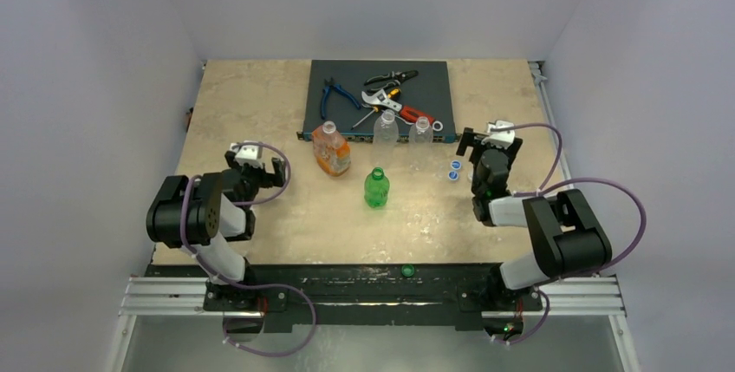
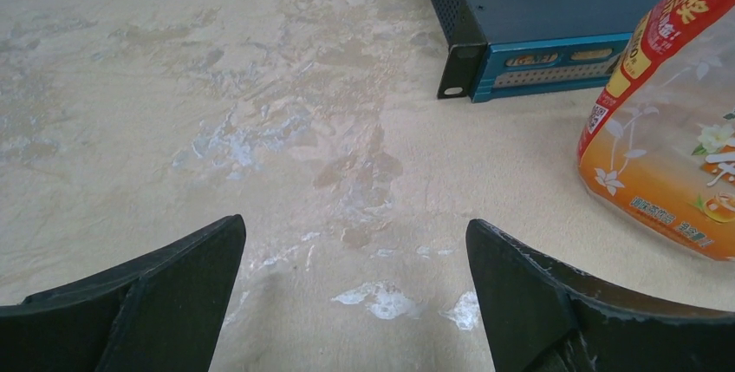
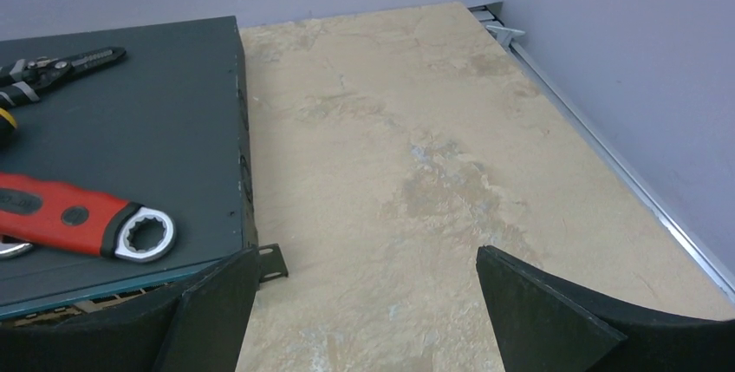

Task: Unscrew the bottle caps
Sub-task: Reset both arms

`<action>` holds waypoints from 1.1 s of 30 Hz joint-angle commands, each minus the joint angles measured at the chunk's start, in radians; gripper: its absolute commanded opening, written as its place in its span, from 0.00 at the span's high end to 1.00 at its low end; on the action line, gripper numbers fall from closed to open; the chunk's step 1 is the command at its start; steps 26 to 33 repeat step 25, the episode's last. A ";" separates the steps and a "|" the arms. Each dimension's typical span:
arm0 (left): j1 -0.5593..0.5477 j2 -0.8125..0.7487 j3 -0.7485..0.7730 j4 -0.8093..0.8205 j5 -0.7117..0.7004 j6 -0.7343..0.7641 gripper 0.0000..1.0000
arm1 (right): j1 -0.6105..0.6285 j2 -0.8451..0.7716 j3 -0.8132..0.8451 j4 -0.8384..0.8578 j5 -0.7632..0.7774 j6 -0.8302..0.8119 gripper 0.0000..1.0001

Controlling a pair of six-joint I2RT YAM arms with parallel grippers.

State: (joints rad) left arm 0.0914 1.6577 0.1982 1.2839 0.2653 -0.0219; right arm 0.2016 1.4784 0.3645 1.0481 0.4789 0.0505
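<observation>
My left gripper (image 2: pixel 354 226) and right gripper (image 3: pixel 366 252) are spread, empty; the right sits by two loose bottle caps (image 1: pixel 453 165) off the rack box (image 1: pixel 379 99) front-right corner, so a sloppy swing could scatter them.

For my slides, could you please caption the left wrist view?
Open left gripper above the table; orange-labelled bottle and dark flat box at frame right.

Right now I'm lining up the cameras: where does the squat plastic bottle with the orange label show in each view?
Top external: the squat orange-label bottle, left of centre, in front of the flat dark metal box.
Left wrist: bottle at right edge.
Right wrist: not in it.
Shared landmark: that box.
</observation>
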 commanded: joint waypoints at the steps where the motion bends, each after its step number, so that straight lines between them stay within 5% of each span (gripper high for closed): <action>1: 0.006 0.004 -0.004 0.134 -0.035 -0.035 0.00 | -0.011 0.000 -0.023 0.153 0.030 -0.004 0.01; 3: -0.006 0.023 0.026 0.111 -0.041 -0.032 0.00 | -0.052 0.005 -0.040 0.170 -0.011 0.037 0.01; 5: -0.033 0.004 0.052 0.027 -0.070 -0.002 0.00 | -0.067 0.059 -0.094 0.359 -0.023 0.002 0.01; 7: -0.045 0.008 0.055 0.027 -0.088 0.003 0.00 | -0.073 0.022 -0.065 0.204 -0.042 0.059 0.01; 33: -0.058 0.006 0.060 0.018 -0.113 0.011 0.00 | -0.075 0.040 -0.087 0.306 -0.027 0.024 0.01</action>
